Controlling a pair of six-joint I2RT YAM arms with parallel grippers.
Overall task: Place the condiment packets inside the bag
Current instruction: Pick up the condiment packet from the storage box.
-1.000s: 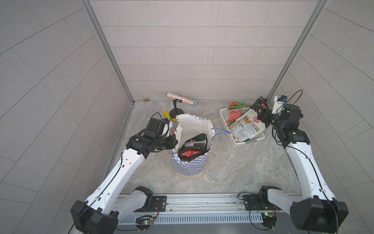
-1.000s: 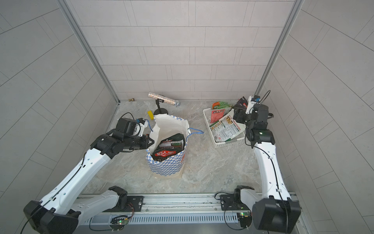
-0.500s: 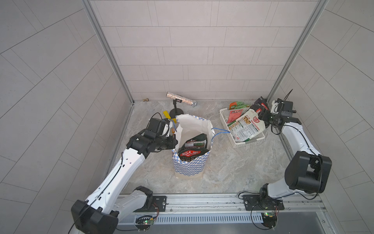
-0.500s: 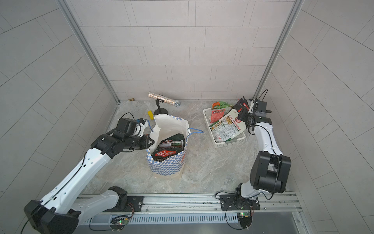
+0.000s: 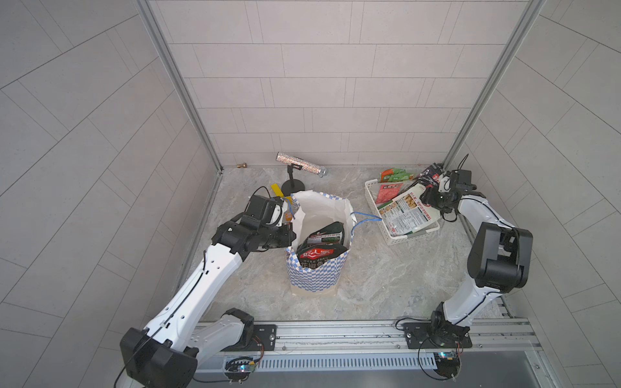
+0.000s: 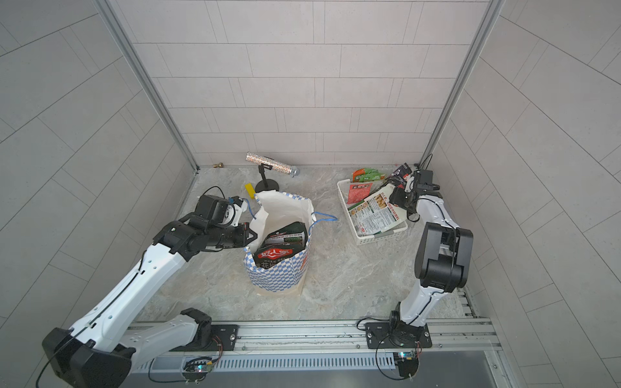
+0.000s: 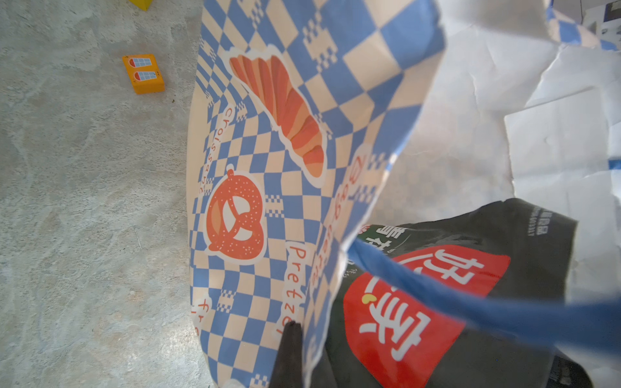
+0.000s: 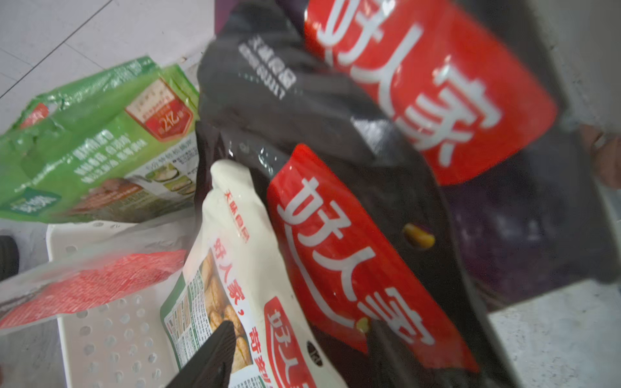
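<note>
Two packets (image 5: 319, 252) sit inside the bag (image 5: 316, 278) mid-surface, its rim pinched in the closed left jaws. Several more packets (image 5: 408, 215) lie in the basket (image 5: 414, 234), right jaws parted over them, apparently gripping nothing yet.

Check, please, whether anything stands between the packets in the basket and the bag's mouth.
Nothing visible does. The tabletop between basket and bag is bare; only the bag's blue handle sticks out toward the basket. The left gripper pinches the rim, the mouth gapes, and two packets inside leave white space behind them.
</note>
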